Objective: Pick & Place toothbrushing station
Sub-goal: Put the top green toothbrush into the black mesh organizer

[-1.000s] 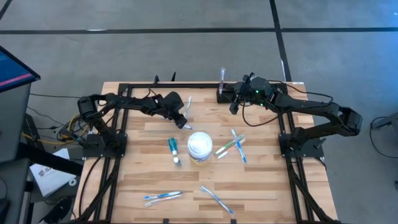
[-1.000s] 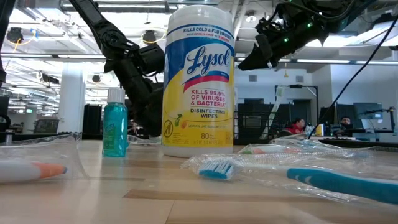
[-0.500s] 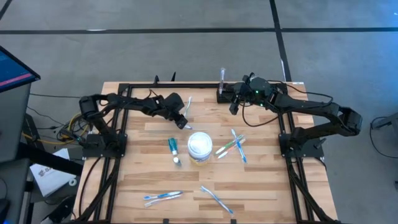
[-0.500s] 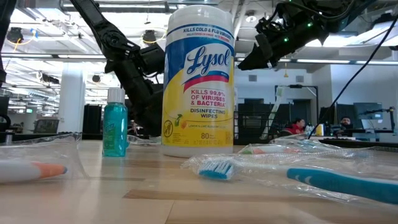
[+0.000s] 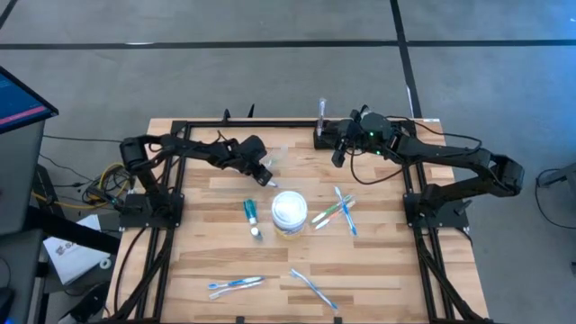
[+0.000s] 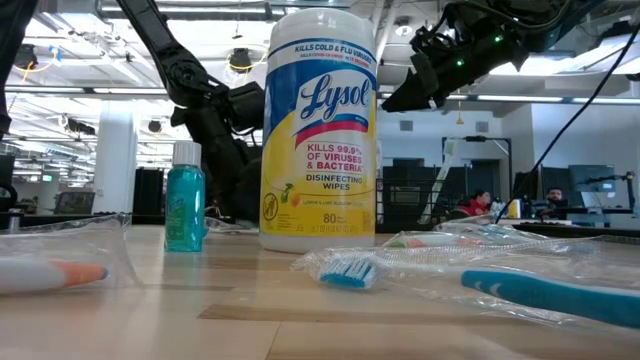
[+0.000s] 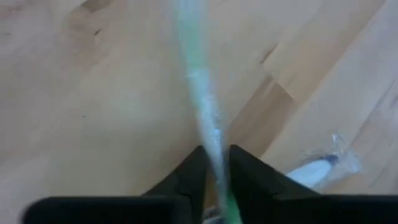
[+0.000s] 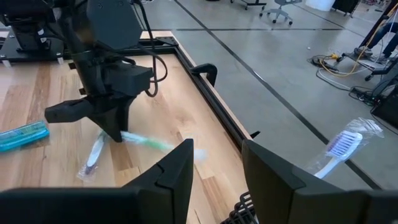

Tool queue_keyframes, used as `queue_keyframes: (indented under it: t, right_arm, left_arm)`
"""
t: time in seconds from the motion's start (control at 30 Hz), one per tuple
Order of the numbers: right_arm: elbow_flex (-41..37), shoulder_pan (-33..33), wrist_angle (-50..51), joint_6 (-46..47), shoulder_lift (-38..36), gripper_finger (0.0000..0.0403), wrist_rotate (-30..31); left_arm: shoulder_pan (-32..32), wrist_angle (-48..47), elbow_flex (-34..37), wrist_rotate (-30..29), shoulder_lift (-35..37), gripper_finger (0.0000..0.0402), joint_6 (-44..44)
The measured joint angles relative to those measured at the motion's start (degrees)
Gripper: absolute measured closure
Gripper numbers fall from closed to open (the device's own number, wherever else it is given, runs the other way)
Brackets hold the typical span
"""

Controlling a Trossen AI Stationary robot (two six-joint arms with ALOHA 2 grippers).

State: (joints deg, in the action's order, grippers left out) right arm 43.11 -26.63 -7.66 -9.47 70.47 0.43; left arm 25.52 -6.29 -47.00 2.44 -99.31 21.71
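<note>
The toothbrushing station [image 5: 323, 137], a small black rack, stands at the table's far edge with a wrapped toothbrush [image 5: 321, 110] upright in it. My right gripper [image 5: 337, 155] hangs open just beside and above it, holding nothing; the right wrist view shows the rack's edge [image 8: 239, 210] below the fingers and that toothbrush [image 8: 341, 149]. My left gripper [image 5: 265, 176] is low over the table's far left-middle, shut on a wrapped green-and-white toothbrush [image 5: 273, 159]. Another wrapped brush [image 8: 93, 157] lies flat on the wood beside it. My left gripper pinches the green-and-white toothbrush's handle [image 7: 210, 140] between its two fingers, coming slanting down from the table's left. The brush runs on ahead of the fingertips [image 8: 118, 132] rather than across them, its free end [image 8: 186, 150] pointing toward the station. Whether that end rests on the wood, I cannot tell.
A white wipes tub [image 5: 290, 213] stands mid-table and a small teal bottle [image 5: 252, 214] lies left of it. Wrapped toothbrushes lie right of the tub [image 5: 337, 211] and near the front edge [image 5: 236, 284] [image 5: 313, 286]. Black frame rails [image 5: 176, 207] run along both sides.
My left gripper has sunk slightly toward the table and shut on the green-and-white toothbrush, which has shifted a little under it.
</note>
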Motion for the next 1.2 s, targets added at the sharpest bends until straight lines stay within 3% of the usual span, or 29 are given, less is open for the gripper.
queue_keyframes:
  t: [0.1, 0.37, 0.67, 0.9, 1.2]
  right_arm:
    - [0.0, 0.0, 0.0, 0.0, 0.0, 0.0275, 0.0]
    - [0.0, 0.0, 0.0, 0.0, 0.0, 0.0275, 0.0]
    - [0.0, 0.1, -0.7, 3.3, 0.0, 0.0275, -0.5]
    - [0.0, 2.4, -7.4, 3.5, 0.0, 0.0275, -1.8]
    - [0.0, 4.9, -16.4, 5.6, 0.0, 0.0275, -6.8]
  left_arm:
    - [-0.1, 0.3, 0.0, -1.7, 1.6, 0.0385, -1.2]
    - [0.0, 4.5, 0.0, -4.2, 6.3, 0.0387, -1.9]
    - [-1.3, 8.8, -0.1, -5.1, 16.6, 0.0387, -4.2]
    - [-4.0, 11.5, -0.1, -5.0, 22.2, 0.0387, -7.2]
    - [-8.4, 19.9, -0.1, -5.0, 23.2, 0.0386, -11.6]
